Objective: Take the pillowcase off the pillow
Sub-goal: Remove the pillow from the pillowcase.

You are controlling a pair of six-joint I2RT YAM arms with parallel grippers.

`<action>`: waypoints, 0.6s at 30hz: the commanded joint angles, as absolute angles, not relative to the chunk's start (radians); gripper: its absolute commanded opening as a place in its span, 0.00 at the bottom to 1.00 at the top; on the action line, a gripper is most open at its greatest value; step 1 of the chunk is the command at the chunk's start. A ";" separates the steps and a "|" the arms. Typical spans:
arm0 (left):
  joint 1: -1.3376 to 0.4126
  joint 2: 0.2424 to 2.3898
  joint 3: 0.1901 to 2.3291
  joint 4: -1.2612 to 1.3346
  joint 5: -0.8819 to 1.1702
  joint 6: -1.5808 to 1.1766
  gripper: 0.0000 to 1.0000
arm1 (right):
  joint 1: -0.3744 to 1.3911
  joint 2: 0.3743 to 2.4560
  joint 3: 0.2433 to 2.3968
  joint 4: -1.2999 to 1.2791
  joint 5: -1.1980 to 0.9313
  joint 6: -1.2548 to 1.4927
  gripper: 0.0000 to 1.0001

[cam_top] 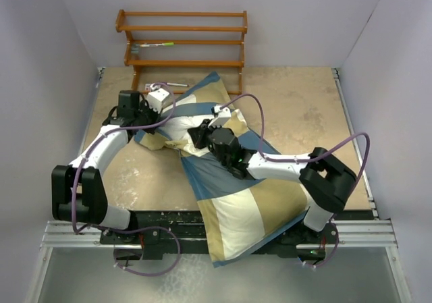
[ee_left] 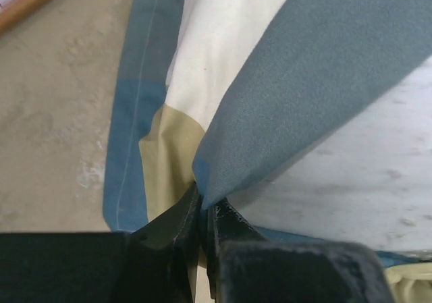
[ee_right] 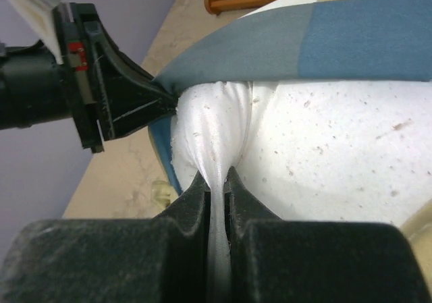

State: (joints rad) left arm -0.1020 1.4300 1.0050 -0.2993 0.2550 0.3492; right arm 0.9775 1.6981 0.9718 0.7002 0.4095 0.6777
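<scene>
Starting with the pillowcase (cam_top: 250, 215): sprawled slantwise across the table (cam_top: 304, 114), far end close to the wooden rack (cam_top: 202, 63), near end drooping over the front edge. Wrapped round most of the pillow (ee_right: 324, 154), with white stuffing bared only at the opening on the left.

Nipped at the blue hem there by the left gripper (ee_left: 202, 202), jaws clenched tight on a fold of cloth. Pinched just beside it by the right gripper (ee_right: 216, 181), squeezed hard on a bunched ridge of the white pillow, not on the cover.

Held this way, most likely, to set up 2 opposing pulls: cover dragged 1 way, cushion anchored or drawn the other.

For the left arm: reaching in from the left side, elbow bent, wrist turned inward toward the opening. For the right arm: stretched low and slantwise over the covered bulk, forearm close above the fabric, tip meeting the other at the opening.

Judged early in the job, with only 1 end uncovered.
</scene>
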 commanded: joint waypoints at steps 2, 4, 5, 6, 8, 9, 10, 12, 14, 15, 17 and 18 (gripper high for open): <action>0.017 1.476 0.952 -0.195 0.120 0.402 0.02 | 0.988 1.526 0.893 0.799 0.415 0.667 0.00; 0.037 1.489 0.922 -0.159 0.093 0.409 0.00 | 0.995 1.482 0.850 0.807 0.406 0.667 0.00; 0.058 1.500 0.911 -0.146 0.085 0.412 0.00 | 0.996 1.455 0.817 0.809 0.410 0.671 0.00; 0.085 1.517 0.903 -0.141 0.082 0.414 0.00 | 0.997 1.422 0.791 0.815 0.423 0.679 0.00; 0.149 1.561 0.902 -0.142 0.099 0.407 0.00 | 0.996 1.350 0.750 0.805 0.419 0.721 0.00; 0.179 1.571 0.904 -0.150 0.115 0.407 0.00 | 0.990 1.323 0.733 0.806 0.423 0.733 0.00; 0.205 1.579 0.898 -0.153 0.127 0.407 0.00 | 0.982 1.301 0.718 0.813 0.429 0.747 0.00; 0.224 1.565 0.870 -0.142 0.134 0.422 0.00 | 0.961 1.280 0.703 0.837 0.404 0.766 0.00; 0.227 1.535 0.842 -0.141 0.149 0.431 0.00 | 0.953 1.285 0.710 0.826 0.383 0.770 0.00; 0.227 1.525 0.834 -0.150 0.165 0.432 0.00 | 0.951 1.297 0.719 0.820 0.366 0.760 0.00; 0.226 1.498 0.834 -0.191 0.237 0.416 0.00 | 0.951 1.350 0.772 0.759 0.311 0.715 0.00; 0.227 1.486 0.838 -0.226 0.288 0.397 0.00 | 0.950 1.388 0.816 0.702 0.274 0.674 0.00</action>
State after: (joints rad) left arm 0.1066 1.5093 0.8463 -0.2741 0.5827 0.3073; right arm 0.9836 1.4105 0.7013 0.6731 0.2798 0.7330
